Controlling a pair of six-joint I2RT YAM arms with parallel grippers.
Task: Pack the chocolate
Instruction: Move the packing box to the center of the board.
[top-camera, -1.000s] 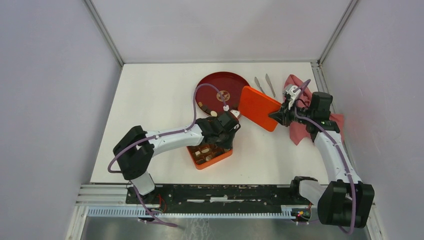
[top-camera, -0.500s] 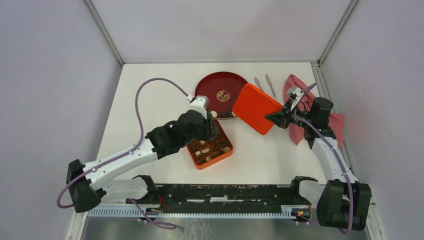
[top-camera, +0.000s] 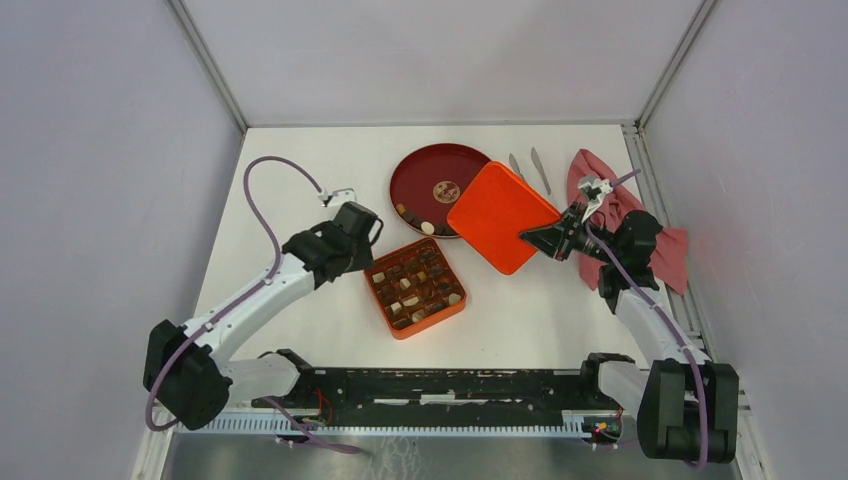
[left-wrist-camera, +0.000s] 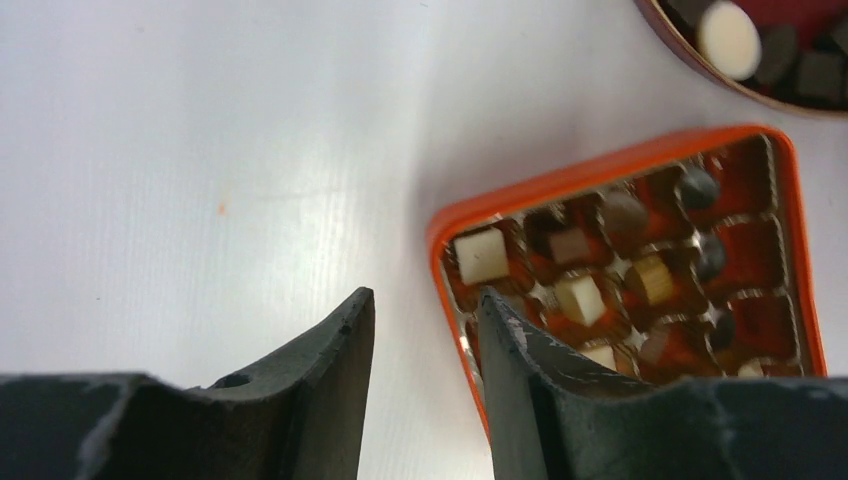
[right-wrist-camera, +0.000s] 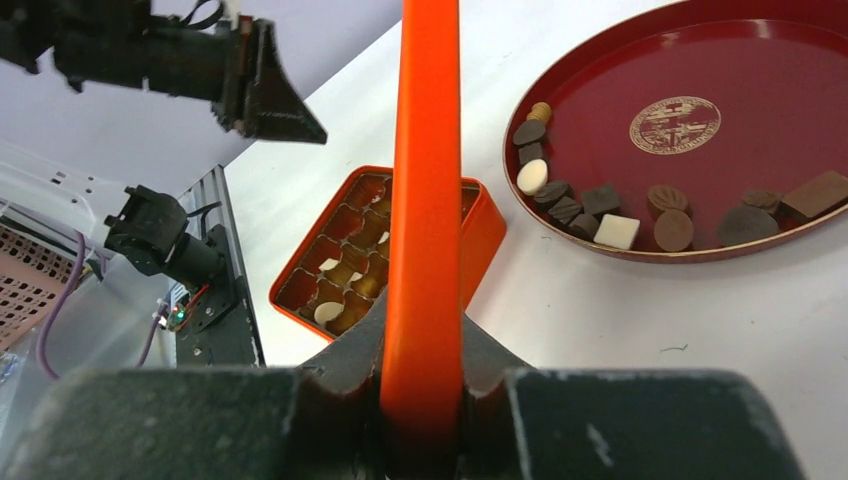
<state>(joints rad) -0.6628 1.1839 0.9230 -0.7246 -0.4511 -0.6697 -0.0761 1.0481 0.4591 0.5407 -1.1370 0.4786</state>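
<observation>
I am holding my left fingers (left-wrist-camera: 330, 380) apart over the white worktop (top-camera: 300, 170), with nothing between them. They are hovering just left of the open orange box (top-camera: 383, 305). Chocolate (top-camera: 412, 285) is sitting in the box's compartments, dark pieces mixed with a few cream ones. Behind the box, more chocolate (right-wrist-camera: 585, 205) is lying along the near rim of the red plate (top-camera: 425, 175). To the right, my right fingers (right-wrist-camera: 345, 355) are clamping the edge of the orange lid (top-camera: 500, 215), holding it up off the worktop, overlapping the plate's right side in the top view. Two metal utensils (top-camera: 530, 170) are lying beyond the lid, and a red cloth (top-camera: 600, 185) is lying crumpled under my right arm.
</observation>
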